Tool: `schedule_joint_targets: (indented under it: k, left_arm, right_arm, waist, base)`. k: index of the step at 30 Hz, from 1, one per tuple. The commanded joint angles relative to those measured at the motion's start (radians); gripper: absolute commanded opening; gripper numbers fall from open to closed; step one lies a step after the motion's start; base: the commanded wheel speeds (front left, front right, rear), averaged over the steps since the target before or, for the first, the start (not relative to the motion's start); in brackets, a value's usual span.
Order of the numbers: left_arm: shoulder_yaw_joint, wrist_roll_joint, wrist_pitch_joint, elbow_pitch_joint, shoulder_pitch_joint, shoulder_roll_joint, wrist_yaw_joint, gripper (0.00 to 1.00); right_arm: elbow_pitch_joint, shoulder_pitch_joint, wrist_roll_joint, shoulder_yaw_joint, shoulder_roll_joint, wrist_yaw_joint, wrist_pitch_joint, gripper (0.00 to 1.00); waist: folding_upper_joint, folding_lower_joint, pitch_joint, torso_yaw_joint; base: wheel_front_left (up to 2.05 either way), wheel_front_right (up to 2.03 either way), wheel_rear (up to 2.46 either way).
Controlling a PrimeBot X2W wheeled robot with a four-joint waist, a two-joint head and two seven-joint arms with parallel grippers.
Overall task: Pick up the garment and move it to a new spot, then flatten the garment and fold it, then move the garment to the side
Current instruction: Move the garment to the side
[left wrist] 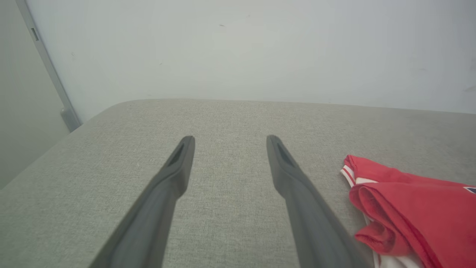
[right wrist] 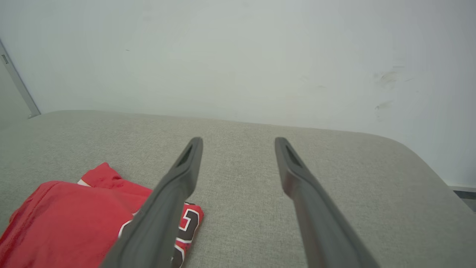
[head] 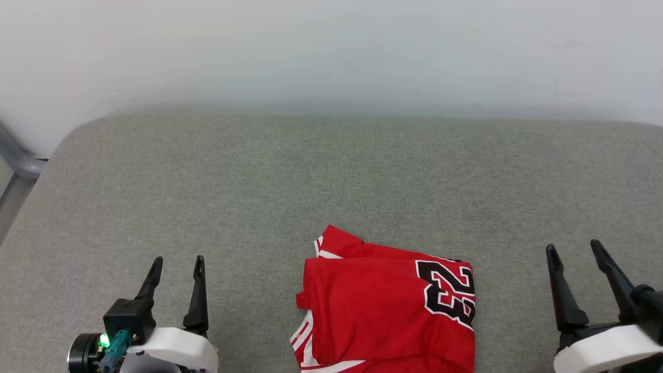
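I have the garment (head: 386, 305), a red jersey T-shirt of soft thin fabric, folded into a rough rectangle, with a black, white-outlined "23" turned sideways along its right edge and red-and-white striped trim peeking out at the upper left and lower left corners. It lies on the grey woven fabric cushion (head: 331, 171), at the near edge and about the middle, and its lower part runs off the bottom of my head view. It sits between my two tools without touching either. The left gripper (head: 178, 259) stands off to its left with bare cushion between them, and the right gripper (head: 572, 245) is similarly clear on its right. Both have their dark fingers spread and are holding nothing. The left wrist view gives me the shirt's rolled, doubled-over left edge and the white band beneath it, plus a grey metal post (left wrist: 48, 70) against the pale wall (left wrist: 260, 48). The right wrist view catches the numbered corner, partly behind one finger, and dark scuffs on the wall.
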Motion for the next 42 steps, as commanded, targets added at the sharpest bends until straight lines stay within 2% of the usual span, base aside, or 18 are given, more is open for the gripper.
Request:
schedule_joint_targets:
  k: [1,4,6,12,16,20,25,31,32,33,34,42]
  left_arm:
    - [0.002,0.008,-0.002,-0.004,-0.015,-0.001,-0.003,1.0]
    - [0.006,0.007,-0.002,-0.017,-0.034,-0.009,-0.004,1.0]
    - [0.01,0.003,-0.002,-0.026,-0.047,-0.018,-0.005,1.0]
    - [0.009,0.002,-0.002,-0.06,-0.092,-0.042,-0.011,1.0]
    - [0.002,0.005,-0.002,-0.083,-0.12,-0.059,-0.016,1.0]
    - [-0.01,0.001,-0.002,-0.103,-0.152,-0.067,-0.023,1.0]
    - [-0.035,-0.009,-0.002,-0.122,-0.191,-0.077,-0.021,1.0]
    - [-0.057,-0.032,-0.002,-0.134,-0.205,-0.079,-0.008,1.0]
    - [-0.061,-0.037,-0.002,-0.134,-0.206,-0.079,-0.005,1.0]
    - [-0.063,-0.039,-0.002,-0.135,-0.206,-0.079,-0.001,1.0]
    - [-0.065,-0.043,-0.002,-0.135,-0.207,-0.079,0.001,1.0]
    - [-0.056,-0.026,-0.002,-0.113,-0.183,-0.079,0.004,1.0]
  right_arm:
    - [-0.005,0.007,0.007,-0.004,0.005,-0.001,0.002,1.0]
    - [0.005,0.007,0.082,-0.052,0.01,-0.001,0.055,1.0]
    - [0.019,0.001,0.145,-0.085,-0.01,-0.001,0.117,1.0]
    - [0.058,-0.025,0.365,-0.124,-0.085,-0.001,0.404,1.0]
    - [0.046,-0.035,0.449,-0.079,-0.14,-0.001,0.581,1.0]
    - [0.033,-0.057,0.514,-0.02,-0.161,-0.001,0.705,1.0]
    - [0.05,-0.089,0.565,0.035,-0.179,-0.001,0.795,1.0]
    - [0.137,-0.093,0.601,0.097,-0.193,-0.002,0.863,1.0]
    - [0.149,-0.095,0.602,0.107,-0.193,-0.002,0.866,0.57]
    - [0.158,-0.098,0.599,0.116,-0.194,-0.002,0.867,0.37]
    - [0.164,-0.101,0.598,0.122,-0.192,-0.002,0.864,0.0]
    - [0.13,-0.145,0.586,0.149,-0.223,-0.001,0.83,0.0]
  waist:
    - [0.0,0.0001,0.004,0.003]
    - [0.0,0.0001,0.026,0.02]
    - [0.0,0.0001,0.041,0.034]
    - [0.0,0.0001,0.101,0.084]
    - [0.0,0.0001,0.147,0.117]
    - [0.0,0.0001,0.201,0.151]
    - [0.0,0.0001,0.265,0.186]
    - [0.0,0.0001,0.302,0.205]
    - [0.0,0.0001,0.304,0.206]
    - [0.0,0.0001,0.305,0.207]
    - [0.0,0.0001,0.306,0.207]
    - [0.0,0.0001,0.253,0.18]
  base:
    - [0.0,0.0,0.0]
    - [0.0,0.0,0.0]
    - [0.0,0.0,0.0]
    - [0.0,0.0,0.0]
    - [0.0,0.0,0.0]
    - [0.0,0.0,0.0]
    - [0.0,0.0,0.0]
    - [0.0,0.0,0.0]
    - [0.0,0.0,0.0]
    - [0.0,0.0,0.0]
    - [0.0,0.0,0.0]
    - [0.0,0.0,0.0]
